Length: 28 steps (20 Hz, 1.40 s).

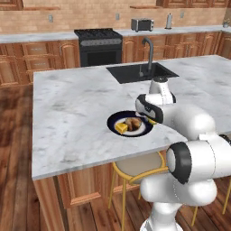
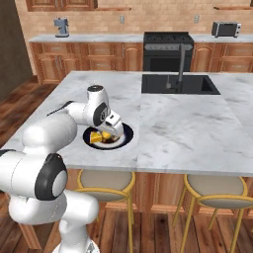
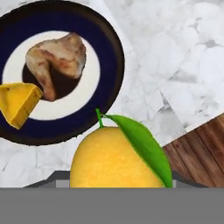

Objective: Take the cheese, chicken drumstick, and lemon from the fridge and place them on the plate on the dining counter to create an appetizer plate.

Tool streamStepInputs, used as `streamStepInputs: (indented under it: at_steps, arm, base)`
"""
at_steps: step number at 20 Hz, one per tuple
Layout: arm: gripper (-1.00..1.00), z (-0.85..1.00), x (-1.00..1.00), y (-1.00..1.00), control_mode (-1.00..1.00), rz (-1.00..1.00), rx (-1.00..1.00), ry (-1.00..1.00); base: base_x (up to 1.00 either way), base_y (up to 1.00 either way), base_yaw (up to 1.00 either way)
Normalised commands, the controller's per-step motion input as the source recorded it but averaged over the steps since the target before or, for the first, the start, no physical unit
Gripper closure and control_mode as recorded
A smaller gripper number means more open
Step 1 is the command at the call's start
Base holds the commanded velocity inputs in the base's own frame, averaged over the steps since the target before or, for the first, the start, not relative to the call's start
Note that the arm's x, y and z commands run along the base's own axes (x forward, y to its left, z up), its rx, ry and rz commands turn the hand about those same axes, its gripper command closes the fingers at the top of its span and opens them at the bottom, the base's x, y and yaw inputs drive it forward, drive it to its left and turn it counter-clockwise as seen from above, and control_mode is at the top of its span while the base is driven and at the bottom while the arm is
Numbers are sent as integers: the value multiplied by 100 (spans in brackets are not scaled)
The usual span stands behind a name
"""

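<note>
While the end effector [image 3: 116, 186] grips the lemon [image 3: 111, 159] — leafy stem end toward the plate [image 3: 107, 57]; cheese [image 3: 17, 103] rests there.

We see a yellow lemon [image 3: 114, 159] with green leaf at lower centre, navy-rimmed white plate [image 3: 105, 48], orange cheese [image 3: 17, 103], golden-brown drumstick [image 3: 54, 59], grey-veined countertop [image 3: 175, 52].

No readable text, labels, brands, numbers or signs anywhere: none on the plate [image 3: 109, 52], the lemon [image 3: 109, 162], the tabletop [image 1: 67, 117] or the appliances behind.
</note>
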Motion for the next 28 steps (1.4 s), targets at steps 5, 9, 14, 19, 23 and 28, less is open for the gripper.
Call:
streamStepInputs:
  at_steps: [5, 9, 14, 19, 23, 28]
  arm:
    - [100, -46, 65, -2, -100, 0, 2, 4]
    - [100, -42, 62, -5, -100, -3, 0, 1]
    - [100, -33, 53, -15, -100, -2, 0, 0]
    - [100, -44, 44, -4, -100, -1, 0, 0]
    - [100, -40, 44, 0, -100, -1, 0, 0]
    - [100, -34, 32, 0, -100, -1, 0, 0]
  base:
    - [0, 0, 0]
    - [0, 0, 0]
    - [0, 0, 0]
    - [0, 0, 0]
    - [0, 0, 0]
    - [0, 0, 0]
